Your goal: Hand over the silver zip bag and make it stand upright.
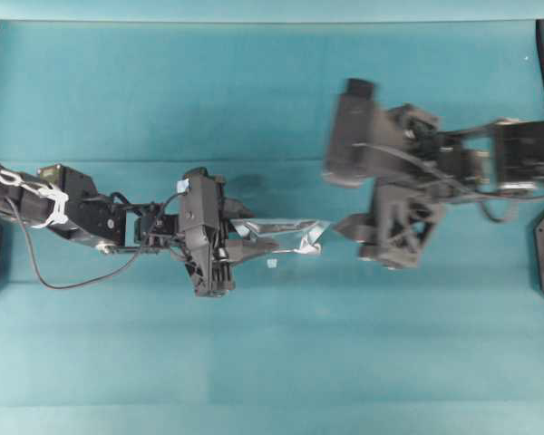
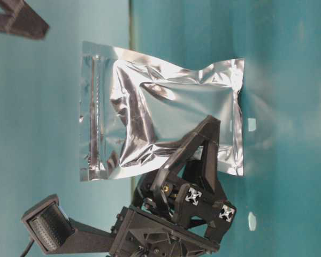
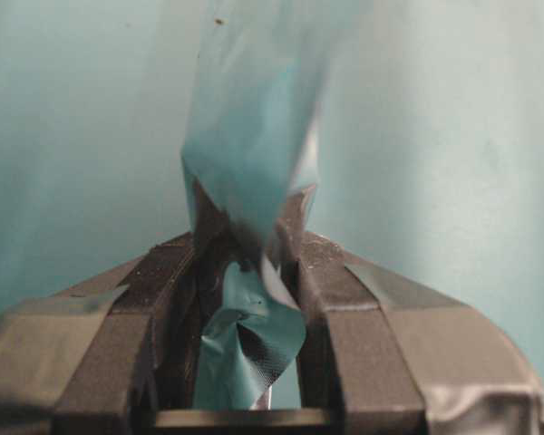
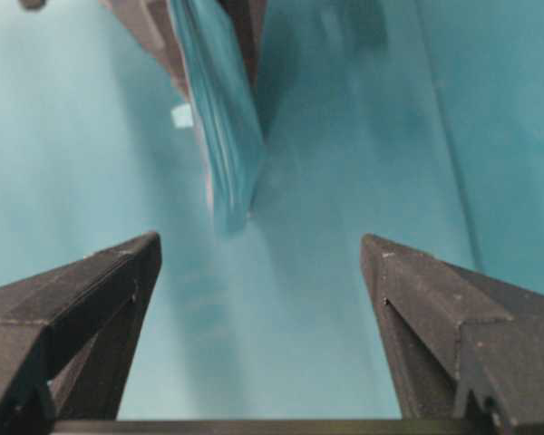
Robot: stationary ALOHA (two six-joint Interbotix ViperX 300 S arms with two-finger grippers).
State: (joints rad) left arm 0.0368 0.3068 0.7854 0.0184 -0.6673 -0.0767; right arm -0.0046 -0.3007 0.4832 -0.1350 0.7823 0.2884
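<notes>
Even light, motion-blurred right arm [image 1: 381, 149]

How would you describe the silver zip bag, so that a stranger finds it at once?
Look at the middle of the teal table, between the two black arms. The left gripper holds the silver zip bag there: crinkled, mirror-shiny foil, the only bright thing.

Left arm [image 1: 100, 217]: matte black links, a thin black cable looping from its underside, white ties bundling wires near its base end. Left gripper [image 3: 254, 245]: black wedge-shaped fingers [image 3: 163, 290] with grey tape on their outer faces; in the table-level view, triangular black finger frames, cross-shaped white fittings and a brass-coloured screw. A small black ribbed box sits at lower left of that view. Right arm [image 1: 490, 163]: black housings with exposed cables. Right gripper [image 4: 258, 263]: two tapering, rough-textured black fingers [image 4: 91, 290]
</notes>
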